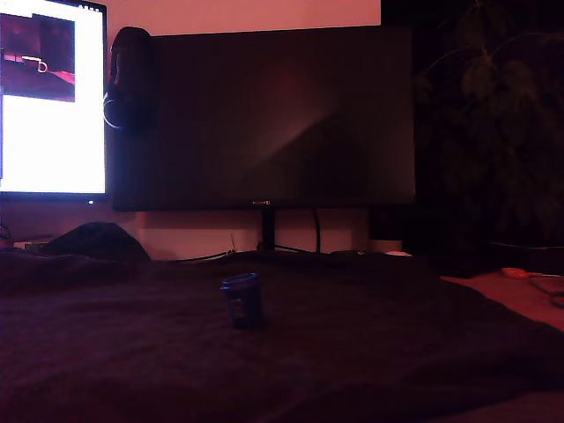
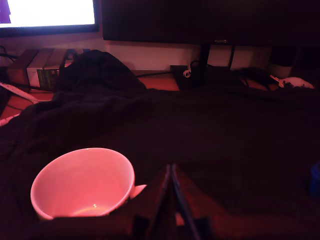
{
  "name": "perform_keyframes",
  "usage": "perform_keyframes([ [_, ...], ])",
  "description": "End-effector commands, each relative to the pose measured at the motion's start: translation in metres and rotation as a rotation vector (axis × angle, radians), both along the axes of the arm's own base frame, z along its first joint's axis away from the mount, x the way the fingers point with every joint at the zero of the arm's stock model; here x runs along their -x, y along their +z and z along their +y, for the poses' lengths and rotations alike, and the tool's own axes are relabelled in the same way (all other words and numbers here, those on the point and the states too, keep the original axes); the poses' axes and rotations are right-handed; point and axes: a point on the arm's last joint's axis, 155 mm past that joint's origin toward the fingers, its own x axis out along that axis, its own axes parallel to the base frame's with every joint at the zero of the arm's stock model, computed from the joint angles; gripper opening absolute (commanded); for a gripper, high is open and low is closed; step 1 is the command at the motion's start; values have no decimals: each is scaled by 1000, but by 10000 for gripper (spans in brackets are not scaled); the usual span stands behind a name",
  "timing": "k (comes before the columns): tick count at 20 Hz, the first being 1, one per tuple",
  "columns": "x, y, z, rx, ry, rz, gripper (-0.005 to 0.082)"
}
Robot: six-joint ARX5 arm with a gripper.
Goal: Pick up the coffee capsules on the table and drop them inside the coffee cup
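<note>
Darkness and a reddish cast cover a desk draped in a soft, rumpled dark cloth. In the exterior view, one small coffee capsule stands upright on the cloth near the middle of the picture. It is dark blue and tapered, with a wider flat rim on top and a faint pale mark on its side. Behind it stands a large, switched-off black monitor on a thin stand. To the exterior view's left, a second screen glows bright white. A dim leafy plant fills the exterior view's right.

In the wrist view, the gripper shows as two thin, dark, flat fingers pressed together into a narrow wedge, holding nothing. Just beside it, a round, smooth, pale coffee cup stands upright on the cloth, with its wide mouth open and its inside bare. A small handle juts from the cup towards the gripper. A sliver of blue at the picture's edge is probably the capsule, well apart from the cup. A lumpy mound of dark fabric rises farther back, near some book-like blocks.
</note>
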Motion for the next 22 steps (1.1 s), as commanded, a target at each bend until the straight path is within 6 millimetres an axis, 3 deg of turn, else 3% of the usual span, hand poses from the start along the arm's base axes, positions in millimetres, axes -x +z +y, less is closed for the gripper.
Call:
perform_keyframes([
  [1,7,-2,0,14,2,-21,-24],
  [14,8,-2,-3,42,-11,-12,-24],
  [22,10,-12,7,78,51,57,-24],
])
